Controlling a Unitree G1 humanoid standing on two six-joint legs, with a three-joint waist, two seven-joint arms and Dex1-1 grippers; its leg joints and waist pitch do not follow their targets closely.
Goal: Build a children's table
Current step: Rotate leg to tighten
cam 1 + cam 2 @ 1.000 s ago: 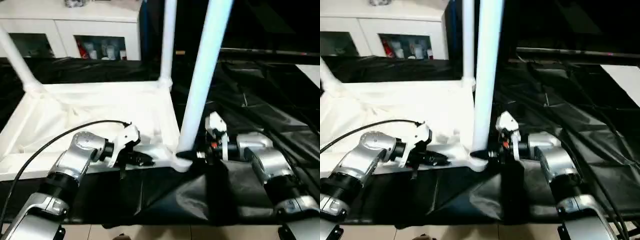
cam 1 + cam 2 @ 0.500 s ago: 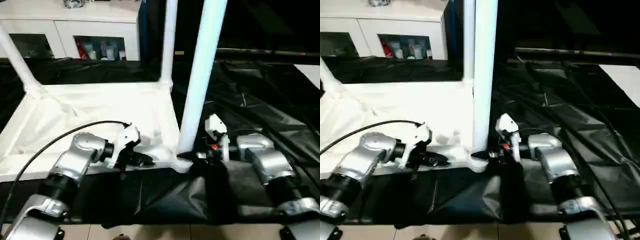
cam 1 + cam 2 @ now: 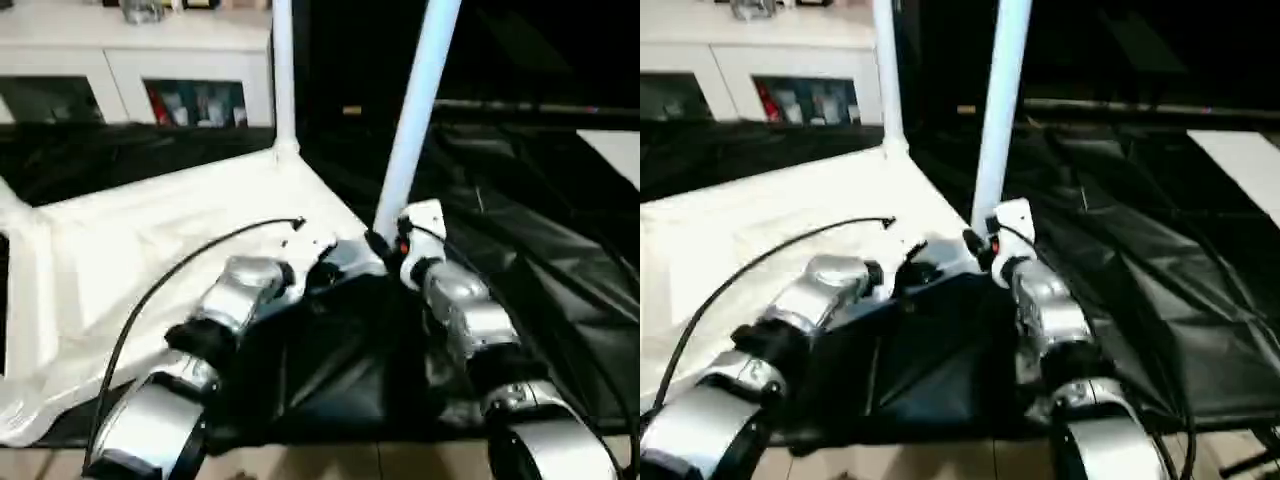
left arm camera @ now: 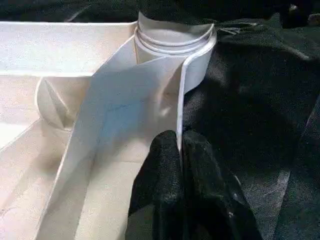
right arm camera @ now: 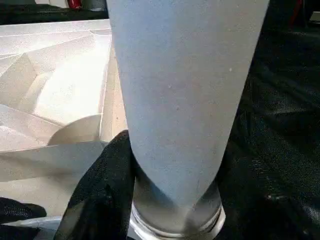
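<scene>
The right gripper (image 5: pixel 170 200) clasps the base of a white leg (image 3: pixel 415 120) just above its corner socket, while the left gripper (image 4: pixel 180 150) pinches the thin rim of the tabletop (image 3: pixel 150 240) beside that same corner. The upturned tabletop lies on black sheeting (image 3: pixel 540 220), ribbed underside up; the leg stands nearly upright, long axis vertical, leaning slightly. A second leg (image 3: pixel 283 70) rises at the far corner. Risk: a tilted leg may jam or pop from the socket if pushed off-axis.

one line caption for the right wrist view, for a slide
Right claw closed around the base of a white table leg standing in the corner socket of the upturned tabletop.
</scene>
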